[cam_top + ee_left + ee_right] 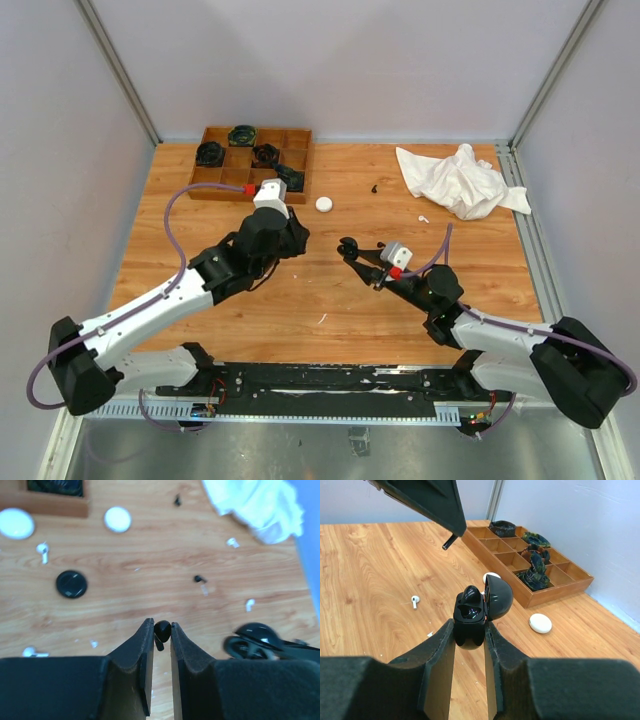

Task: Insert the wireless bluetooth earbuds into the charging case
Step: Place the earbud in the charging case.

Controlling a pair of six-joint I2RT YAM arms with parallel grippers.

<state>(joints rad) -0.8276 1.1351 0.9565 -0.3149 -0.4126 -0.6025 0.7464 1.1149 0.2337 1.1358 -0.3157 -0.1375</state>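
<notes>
My left pincer (161, 630) is clamped on 1 black earbud (162, 628), the rounded head pinched at the very tips and the stem jutting out from between them. My right pincer (470, 632) grips the black charging case (469, 625) by its body. Its lid (498, 597) is swung open and stands up on the side toward the tray. The 2 pincers face each other over the middle of the tabletop (330, 300), apart, with bare wood under the gap and back toward my bases.

Further out the room narrows. The wooden tray (226, 192) fills the far left corner at the rear edge, its near rim beside my left wrist. A white round case (325, 204) lies just off the tray's near right corner. A crumpled white cloth (460, 180) takes the far right corner and reaches the right edge rail.

Between tray and cloth lies a loose black earbud (374, 187), and a loose white earbud (423, 218) lies near the cloth's near edge. From my left wrist I see a black round case (71, 583) and more white earbuds (43, 551) scattered on the wood ahead. Walls close the tabletop in on the left, right and rear.
</notes>
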